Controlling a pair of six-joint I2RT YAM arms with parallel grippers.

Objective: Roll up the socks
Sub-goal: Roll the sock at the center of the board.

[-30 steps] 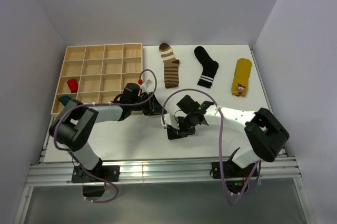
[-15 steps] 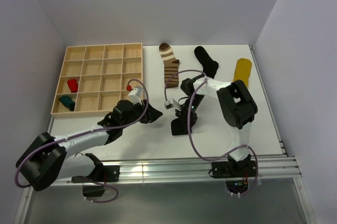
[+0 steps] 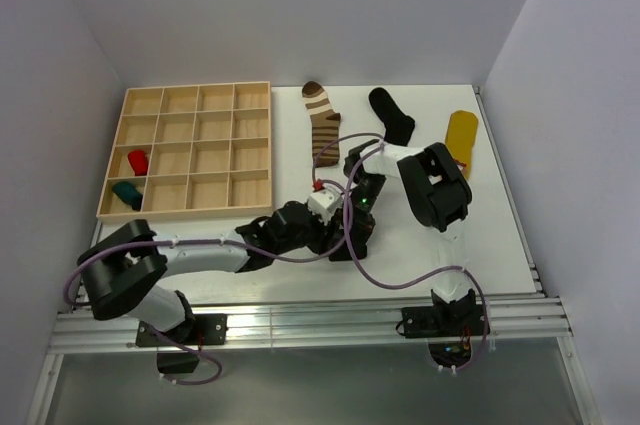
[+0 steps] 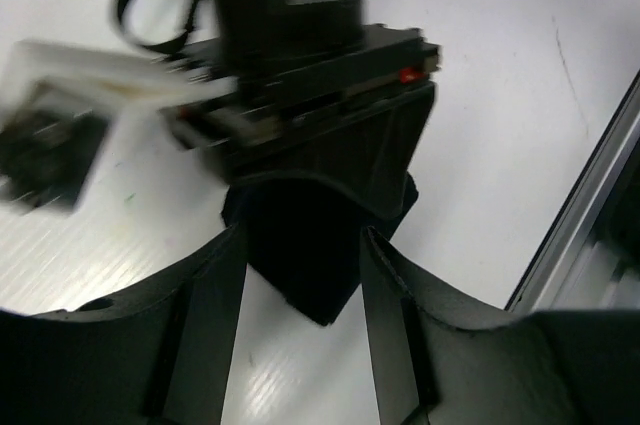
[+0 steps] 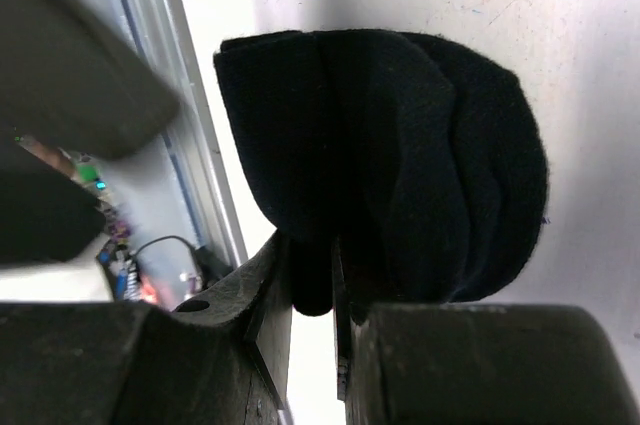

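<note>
Socks number four here, and the plain black sock (image 5: 400, 165) is the one in the fingers. It is bunched into a thick, rounded fold. The right gripper (image 5: 313, 275) has its fingers (image 5: 250, 325) drawn narrow, pinching the lower edge of the fabric between them.

The left gripper (image 4: 302, 240) faces the same sock from the other side. Its fingers (image 4: 205, 335) are about half open, with the dark bundle just ahead of the gap and the right gripper's body sitting over it. Whether they touch the fabric cannot be told.

From above, both grippers meet near the middle of the white counter (image 3: 500, 235), toward its near edge.

Well apart at the far side, the brown-and-cream striped sock (image 3: 323, 125) lies flat. To its right is a second black sock (image 3: 393, 113), its lower end hidden by the right arm. The yellow sock (image 3: 460, 132) lies furthest right.

A wooden compartment tray (image 3: 200, 125) sits at the far left. It holds a red item (image 3: 137, 162) and a teal item (image 3: 127, 193) in two cells of its left column.
</note>
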